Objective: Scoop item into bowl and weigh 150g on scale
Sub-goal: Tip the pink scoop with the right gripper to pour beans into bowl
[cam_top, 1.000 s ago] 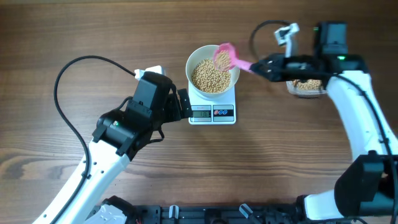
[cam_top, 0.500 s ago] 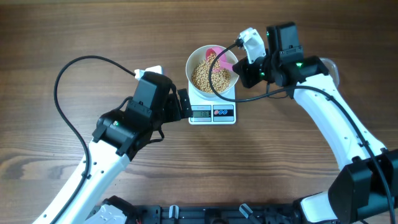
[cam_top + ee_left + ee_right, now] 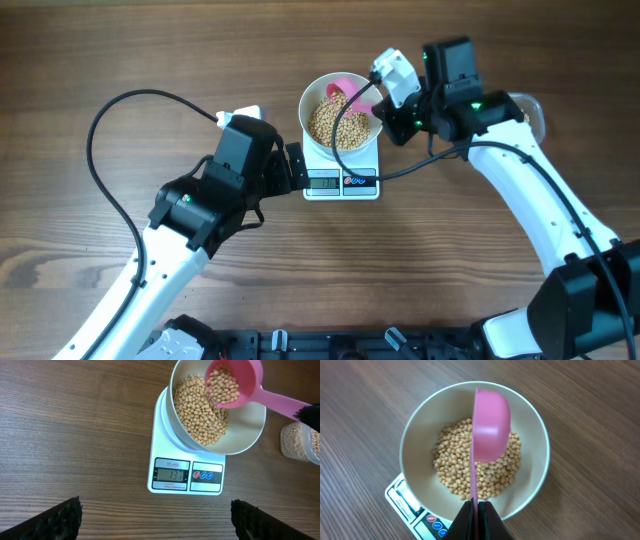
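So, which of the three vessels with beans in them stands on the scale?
The round white bowl; it alone rests on the scale. The pink scoop hangs over the bowl, and the clear container stands on the table beside.

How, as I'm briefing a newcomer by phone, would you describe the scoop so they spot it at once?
On the wooden table, find the white scale near the middle, with a white bowl of beans on it. Over that bowl hangs the pink scoop, holding some beans, its handle pinched in the right gripper. It is the only pink thing there.
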Robot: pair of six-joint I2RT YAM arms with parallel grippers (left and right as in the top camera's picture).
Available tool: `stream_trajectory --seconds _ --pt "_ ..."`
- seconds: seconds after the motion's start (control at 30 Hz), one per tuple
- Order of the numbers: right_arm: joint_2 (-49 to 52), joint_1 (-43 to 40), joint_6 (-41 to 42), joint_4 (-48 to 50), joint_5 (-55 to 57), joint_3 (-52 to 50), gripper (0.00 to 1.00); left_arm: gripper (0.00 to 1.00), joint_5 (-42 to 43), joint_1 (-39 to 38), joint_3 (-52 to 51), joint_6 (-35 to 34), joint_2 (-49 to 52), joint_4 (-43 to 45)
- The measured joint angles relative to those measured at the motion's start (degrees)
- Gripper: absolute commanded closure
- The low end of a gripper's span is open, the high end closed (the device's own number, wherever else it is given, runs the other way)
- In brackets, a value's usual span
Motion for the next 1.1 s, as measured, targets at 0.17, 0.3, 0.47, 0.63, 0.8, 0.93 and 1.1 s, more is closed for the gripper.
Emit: stream_trajectory --seconds 0.17,0.3,0.47,0.63,0.8,0.93,1.1 --pt "-0.85 1.01 -0.96 -1.22 1.49 0.00 0.96 0.00 0.00 0.00 0.00 0.00 0.00 0.00" --pt "-0.85 1.01 -1.84 -1.44 3.93 0.00 0.96 0.00 0.00 0.00 0.00 0.00 0.00 0.00" --pt "-1.62 1.01 -2.69 -1.40 4.94 0.00 0.96 0.00 0.00 0.00 -0.02 0.00 0.00 0.00" --pt "-1.70 1.01 -5.25 -2.43 7.98 0.00 0.96 0.00 0.00 0.00 0.00 0.00 0.00 0.00" --pt "-2.19 1.01 -4.96 -0.70 8.52 0.00 0.96 0.00 0.00 0.00 0.00 0.00 0.00 0.00" --pt "-3.21 1.01 -3.48 -1.40 8.33 0.00 0.96 0.00 0.00 0.00 0.00 0.00 0.00 0.00" --pt "-3.21 1.01 -3.04 -2.78 6.19 0.00 0.96 0.00 0.00 0.00 0.00 0.00 0.00 0.00"
